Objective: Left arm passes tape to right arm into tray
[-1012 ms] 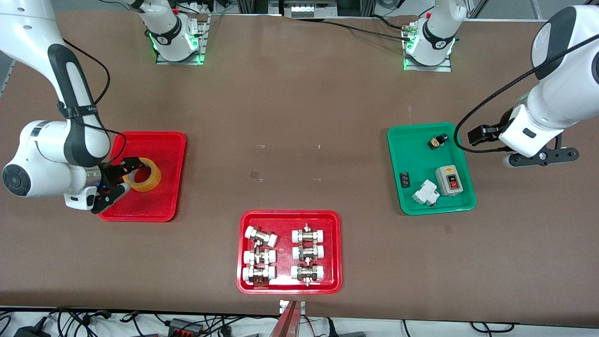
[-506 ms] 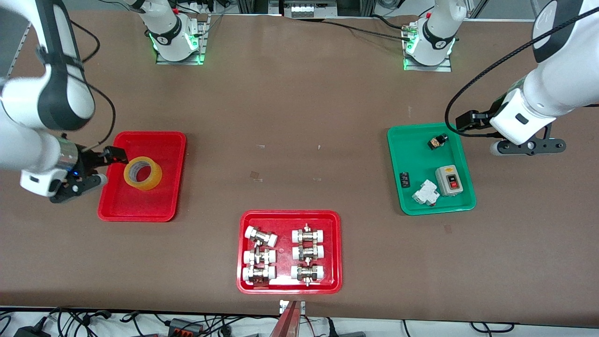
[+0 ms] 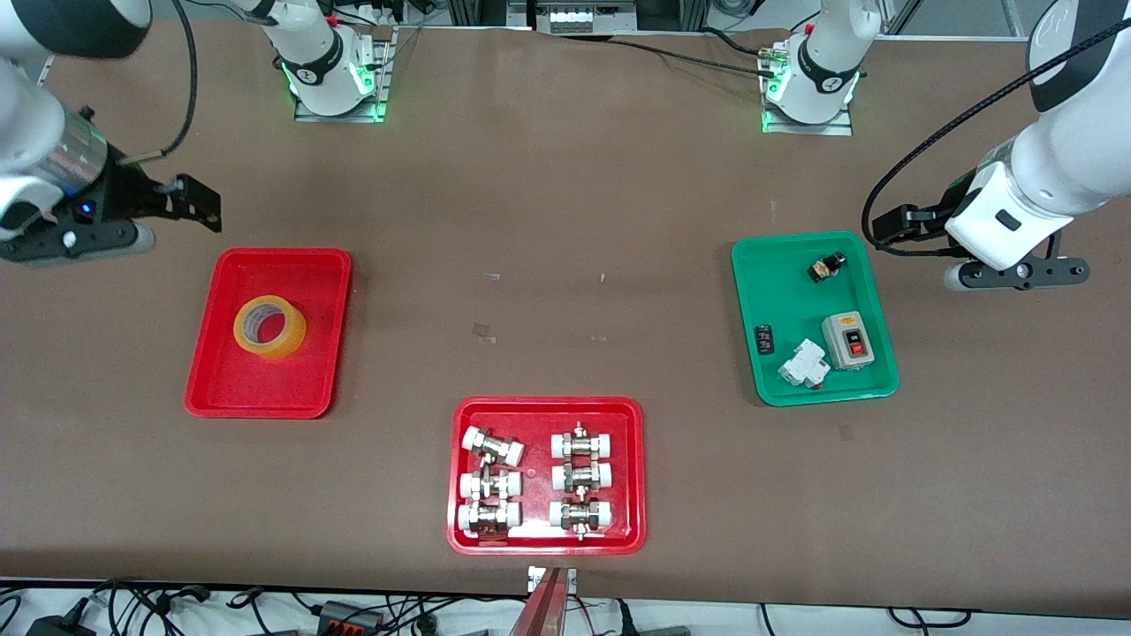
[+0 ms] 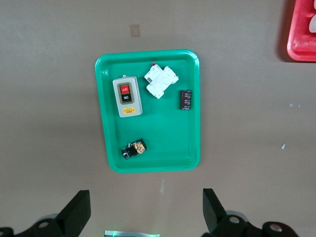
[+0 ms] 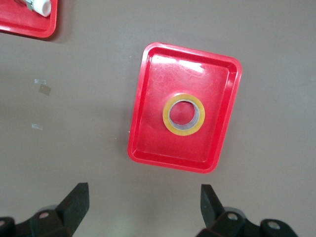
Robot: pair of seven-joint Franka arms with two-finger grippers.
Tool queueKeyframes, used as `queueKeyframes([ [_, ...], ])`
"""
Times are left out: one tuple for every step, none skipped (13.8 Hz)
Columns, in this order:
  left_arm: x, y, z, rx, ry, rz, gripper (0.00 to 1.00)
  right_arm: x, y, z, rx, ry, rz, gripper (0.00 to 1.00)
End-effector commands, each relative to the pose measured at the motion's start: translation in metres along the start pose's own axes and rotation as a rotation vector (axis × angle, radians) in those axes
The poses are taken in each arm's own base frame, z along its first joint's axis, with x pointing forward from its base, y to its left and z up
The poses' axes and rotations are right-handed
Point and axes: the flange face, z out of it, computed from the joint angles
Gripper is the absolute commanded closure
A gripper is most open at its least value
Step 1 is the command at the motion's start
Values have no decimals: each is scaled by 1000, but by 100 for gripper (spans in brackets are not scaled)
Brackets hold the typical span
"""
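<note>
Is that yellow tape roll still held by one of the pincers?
No, the tape lies flat in the red tray, with both pincers open and away from it.

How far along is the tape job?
It looks essentially done: the tape lies flat in the plain red tray, touching no gripper. Nothing is in hand. The right gripper is open and empty over bare table by the tray's edge nearer the bases; the left gripper is open and empty beside the green tray. Nothing seems left except perhaps parking the arms.
</note>
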Motion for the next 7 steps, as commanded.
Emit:
queueKeyframes([
  [-1, -1, -9, 21, 23, 104, 0, -16, 11, -5, 44, 10, 43, 0],
  [1, -4, -10, 20, 29, 146, 0, -12, 24, -9, 74, 13, 67, 0],
  [2, -6, -10, 22, 37, 164, 0, -8, 36, -12, 87, 6, 86, 0],
  [3, -6, -10, 26, 42, 167, 0, 0, 40, -14, 90, 8, 87, 0],
  [2, -6, -10, 25, 40, 166, 0, 0, 39, -18, 82, 24, 97, 0],
  [2, -6, -10, 24, 37, 160, 0, -2, 33, -24, 74, 26, 95, 0],
  [2, -6, -10, 22, 35, 158, 0, -2, 34, -24, 64, 23, 171, 0],
])
